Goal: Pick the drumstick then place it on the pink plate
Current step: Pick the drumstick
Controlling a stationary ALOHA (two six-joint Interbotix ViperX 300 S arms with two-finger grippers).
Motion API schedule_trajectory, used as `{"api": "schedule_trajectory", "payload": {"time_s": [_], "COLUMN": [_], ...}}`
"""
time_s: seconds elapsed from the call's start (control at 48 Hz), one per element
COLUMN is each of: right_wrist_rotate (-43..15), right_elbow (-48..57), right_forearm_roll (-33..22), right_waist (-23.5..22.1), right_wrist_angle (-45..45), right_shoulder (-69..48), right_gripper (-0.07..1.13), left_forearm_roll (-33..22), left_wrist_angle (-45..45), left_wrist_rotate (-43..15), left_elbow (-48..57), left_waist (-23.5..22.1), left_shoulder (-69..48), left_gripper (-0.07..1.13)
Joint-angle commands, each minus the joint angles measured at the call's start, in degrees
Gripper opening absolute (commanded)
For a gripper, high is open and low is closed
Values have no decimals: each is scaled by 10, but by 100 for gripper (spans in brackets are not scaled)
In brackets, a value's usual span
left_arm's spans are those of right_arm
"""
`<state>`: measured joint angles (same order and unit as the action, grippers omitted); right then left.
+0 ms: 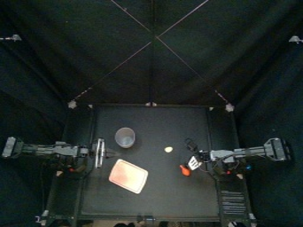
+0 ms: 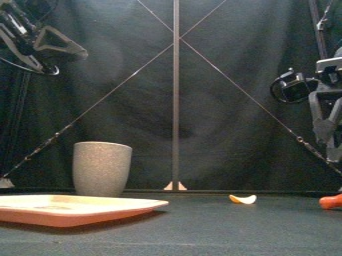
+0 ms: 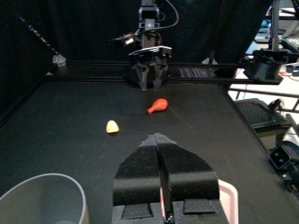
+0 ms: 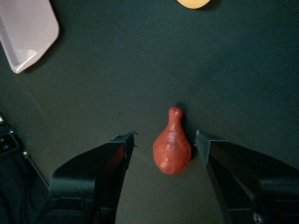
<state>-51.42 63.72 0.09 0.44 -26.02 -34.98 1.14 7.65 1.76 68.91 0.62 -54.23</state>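
The red-orange drumstick (image 1: 187,168) lies on the black table at the right; it also shows at the right edge as the drumstick (image 2: 331,201). My right gripper (image 4: 163,137) hovers open over it, and the drumstick (image 4: 172,147) lies between the two jaws, apart from both. The pink plate (image 1: 129,176) rests flat at the front left of the table and holds nothing. My left gripper (image 3: 159,140) is shut on nothing and stays at the left side of the table, near the plate's far left corner; from there the drumstick (image 3: 156,106) is seen across the table.
A tall grey speckled cup (image 1: 126,136) stands behind the plate. A small yellow-orange toy piece (image 1: 168,148) lies mid-table, between the cup and the drumstick. In the front view the plate (image 2: 67,208) is low at the left, with the cup (image 2: 102,168) behind it.
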Motion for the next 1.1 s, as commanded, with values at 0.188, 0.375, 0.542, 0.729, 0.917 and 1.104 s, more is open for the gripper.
{"api": "schedule_trajectory", "payload": {"time_s": [0.188,0.375,0.542,0.729,0.917,1.104], "right_wrist_rotate": [-2,-1,-4,-4,-4,-4], "right_elbow": [-38,-60,-76,-96,-103,-106], "right_forearm_roll": [-23,-21,-17,-15,-15,-13], "right_waist": [4,9,24,28,27,27], "right_wrist_angle": [-36,-41,-40,-40,-40,-40], "right_shoulder": [55,109,157,206,229,247], "right_gripper": [92,92,92,92,91,87], "left_forearm_roll": [2,2,3,3,2,3], "left_wrist_angle": [6,5,6,6,5,5], "left_wrist_rotate": [0,0,0,0,0,0], "left_elbow": [-5,-5,-2,4,6,10], "left_waist": [2,2,4,11,11,11], "left_shoulder": [2,2,2,2,2,2], "left_gripper": [-1,-1,-1,-1,-1,-1]}}
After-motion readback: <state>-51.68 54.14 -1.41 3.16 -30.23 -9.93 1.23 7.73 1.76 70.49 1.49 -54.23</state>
